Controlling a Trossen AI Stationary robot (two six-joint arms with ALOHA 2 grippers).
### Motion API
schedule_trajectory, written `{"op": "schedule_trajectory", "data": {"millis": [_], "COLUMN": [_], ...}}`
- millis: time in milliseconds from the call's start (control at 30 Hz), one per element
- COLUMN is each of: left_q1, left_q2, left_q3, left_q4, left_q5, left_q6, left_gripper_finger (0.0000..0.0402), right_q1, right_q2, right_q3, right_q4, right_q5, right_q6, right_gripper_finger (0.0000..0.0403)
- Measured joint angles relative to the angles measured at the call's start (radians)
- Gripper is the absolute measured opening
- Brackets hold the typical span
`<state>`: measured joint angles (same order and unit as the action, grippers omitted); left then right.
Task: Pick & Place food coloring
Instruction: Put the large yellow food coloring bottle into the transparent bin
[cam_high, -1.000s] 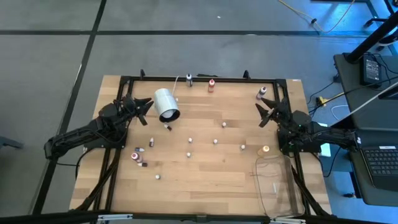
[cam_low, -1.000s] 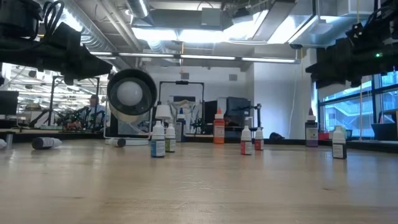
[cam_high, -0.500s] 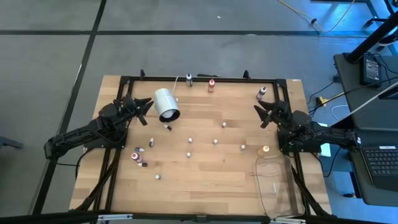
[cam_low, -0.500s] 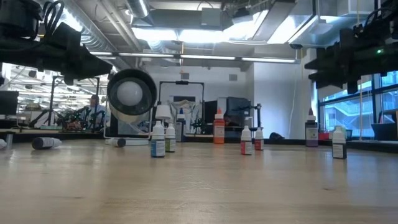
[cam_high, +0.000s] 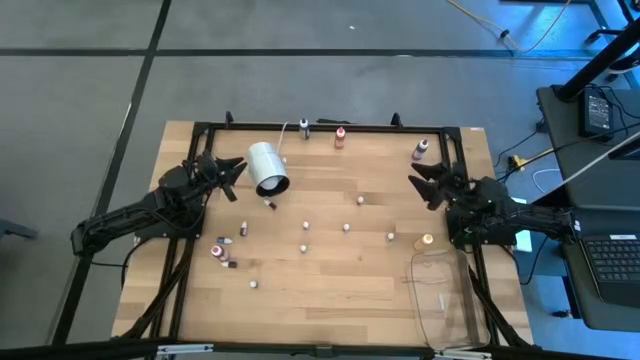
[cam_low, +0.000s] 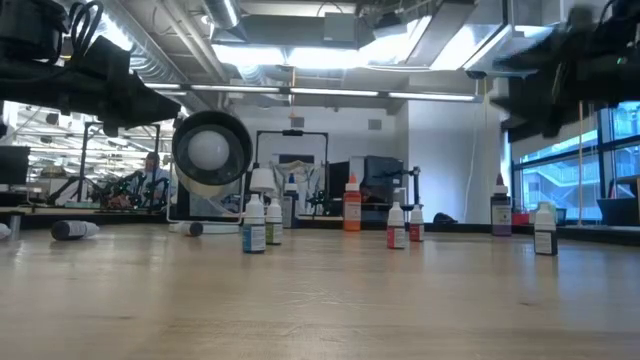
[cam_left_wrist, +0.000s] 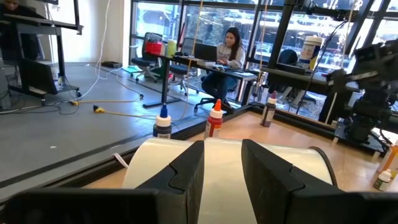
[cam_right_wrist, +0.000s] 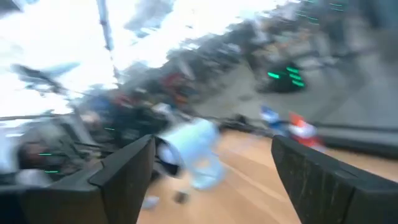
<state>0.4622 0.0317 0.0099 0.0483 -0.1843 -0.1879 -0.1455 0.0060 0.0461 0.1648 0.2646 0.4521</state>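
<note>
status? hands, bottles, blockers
Left hand parked beside white cylinder, fingers nearly closed, empty. Right hand open, empty, above table's right edge. Food coloring bottles scattered, none gripped. Nothing blocking.

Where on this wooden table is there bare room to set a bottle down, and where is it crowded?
The widest bare wood lies along the near edge, between the small bottles lying at the left and the clear plastic container. A smaller gap sits between the large white cylinder and the open right gripper. The scattered tiny dropper bottles crowd mid-table.

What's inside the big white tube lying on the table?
A round white bulb shows inside the big white tube; its open end has a dark rim, but the deeper part is hidden.
</note>
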Motion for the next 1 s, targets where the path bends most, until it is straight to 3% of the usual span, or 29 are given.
{"op": "schedule_trajectory", "data": {"millis": [167,267,400,533,700,833,1000], "left_q1": [0.0,0.0,0.0,0.0,0.0,0.0,0.0], "left_q2": [0.0,0.0,0.0,0.0,0.0,0.0,0.0], "left_q3": [0.0,0.0,0.0,0.0,0.0,0.0,0.0], "left_q4": [0.0,0.0,0.0,0.0,0.002,0.005,0.007], "left_q5": [-0.003,-0.004,-0.004,-0.006,-0.057,-0.104,-0.121], "left_q6": [-0.001,0.002,0.001,0.001,0.001,0.001,0.012], "left_gripper_finger": [0.0104,0.0104,0.0104,0.0104,0.0104,0.0104,0.0104], "right_q1": [0.001,0.0,0.0,0.0,0.001,0.037,0.093], "right_q2": [0.0,0.015,0.096,0.258,0.495,0.672,0.852], "right_q3": [0.078,0.146,0.262,0.403,0.622,0.755,0.877], "right_q4": [0.087,0.044,-0.18,-0.411,-0.758,-1.002,-1.251], "right_q5": [-0.275,-0.292,-0.21,-0.153,-0.246,-0.343,-0.326], "right_q6": [-0.088,-0.071,-0.1,-0.08,-0.042,-0.112,0.117], "right_gripper_finger": [0.0323,0.0322,0.0322,0.0322,0.0322,0.0322,0.0322]}}
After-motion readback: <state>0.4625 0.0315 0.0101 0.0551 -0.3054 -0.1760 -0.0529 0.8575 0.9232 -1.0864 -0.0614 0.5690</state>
